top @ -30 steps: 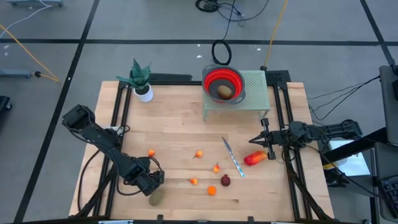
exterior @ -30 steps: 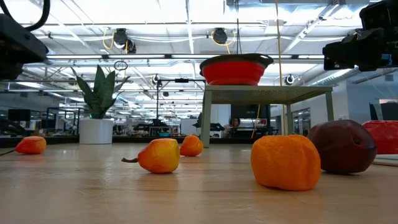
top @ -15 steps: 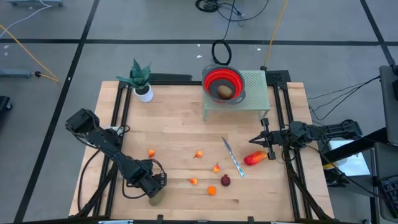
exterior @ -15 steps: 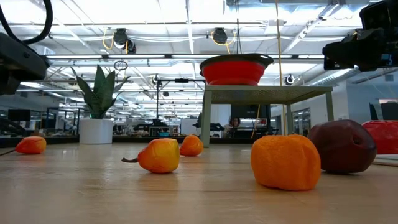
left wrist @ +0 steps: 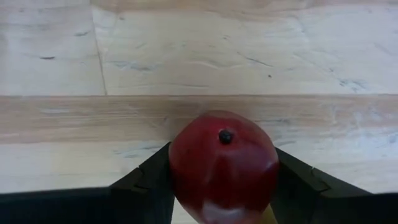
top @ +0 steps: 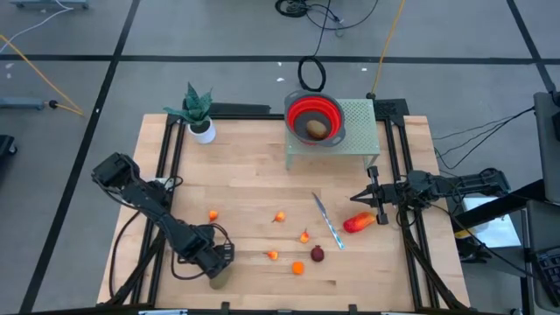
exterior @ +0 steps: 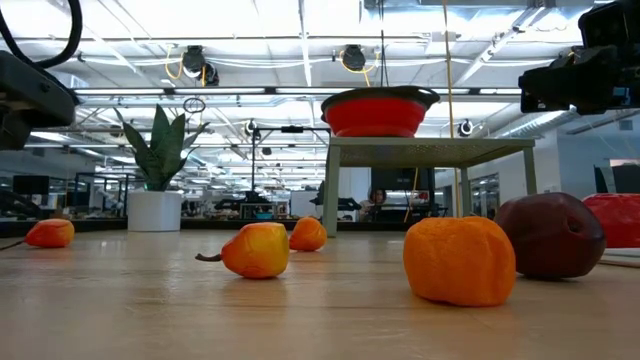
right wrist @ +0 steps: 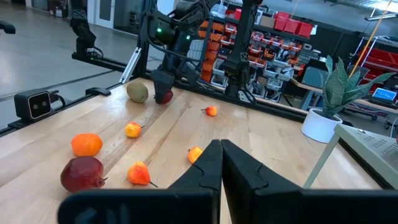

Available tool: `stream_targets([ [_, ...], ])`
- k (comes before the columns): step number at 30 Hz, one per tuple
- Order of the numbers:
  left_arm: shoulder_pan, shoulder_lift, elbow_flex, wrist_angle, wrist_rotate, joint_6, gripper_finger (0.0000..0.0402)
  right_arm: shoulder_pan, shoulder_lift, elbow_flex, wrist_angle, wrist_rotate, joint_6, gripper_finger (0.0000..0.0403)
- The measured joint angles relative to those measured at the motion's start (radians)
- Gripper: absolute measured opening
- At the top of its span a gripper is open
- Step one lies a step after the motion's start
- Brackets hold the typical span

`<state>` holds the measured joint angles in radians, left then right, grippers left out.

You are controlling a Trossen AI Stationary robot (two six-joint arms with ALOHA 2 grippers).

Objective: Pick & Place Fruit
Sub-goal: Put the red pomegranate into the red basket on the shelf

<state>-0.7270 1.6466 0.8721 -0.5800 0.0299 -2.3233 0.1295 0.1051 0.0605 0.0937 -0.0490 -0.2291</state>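
My left gripper (top: 215, 255) stands near the table's near edge, shut on a dark red ball (left wrist: 224, 163) that the high view hides beneath it. An olive-brown oval (top: 220, 278) lies on the wood just beside it. A second dark red ball (top: 317, 254), a round orange piece (top: 297, 268) and several tiny orange ones (top: 279, 216) lie mid-table. The elongated red-orange piece (top: 359, 222) lies below my right gripper (top: 357, 199), which hovers shut at the right side. Another olive-brown oval (top: 316, 129) sits in the red bowl (top: 296, 109). My left gripper pinches the dark red ball between its two fingers (left wrist: 149, 182), one on each side of its widest part (left wrist: 177, 171). The fingers come from above, pointing down. The ball's dimpled end faces the wrist camera. Whether it is off the wood, I cannot tell.
The red bowl with its grey rim stands on a small green stand (top: 359, 118) at the far side. A slim knife (top: 328, 220) lies beside the elongated piece. A potted plant (top: 199, 114) stands at the far left. Bare wood lies between plant and stand.
My left gripper has moved a little toward the table's near edge, closer to the olive-brown oval. The right arm and the loose fruit have stayed put.
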Motion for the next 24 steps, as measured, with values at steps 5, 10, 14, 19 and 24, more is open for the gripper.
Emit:
stream_targets([
  [5, 0.002, -0.035, -0.002, 0.002, -0.066, 0.043, 0.0201, 0.0, 0.0, 0.0, 0.0, 0.0, 0.0, 0.0],
  [10, 0.0, -0.081, -0.002, 0.002, -0.204, 0.065, 0.0199, 0.0, 0.0, 0.0, 0.0, 0.0, 0.0, 0.0],
  [14, 0.001, -0.12, -0.001, 0.02, -0.388, 0.131, 0.0192, 0.0, 0.0, 0.0, 0.0, -0.002, 0.006, 0.0],
  [19, 0.001, -0.158, -0.001, 0.162, -0.68, 0.345, 0.0201, 0.0, 0.0, 0.0, 0.0, -0.003, 0.007, 0.0],
  [24, 0.001, -0.161, -0.001, 0.414, -0.882, 0.67, 0.0205, 0.0, 0.0, 0.0, 0.0, -0.003, 0.007, 0.0],
])
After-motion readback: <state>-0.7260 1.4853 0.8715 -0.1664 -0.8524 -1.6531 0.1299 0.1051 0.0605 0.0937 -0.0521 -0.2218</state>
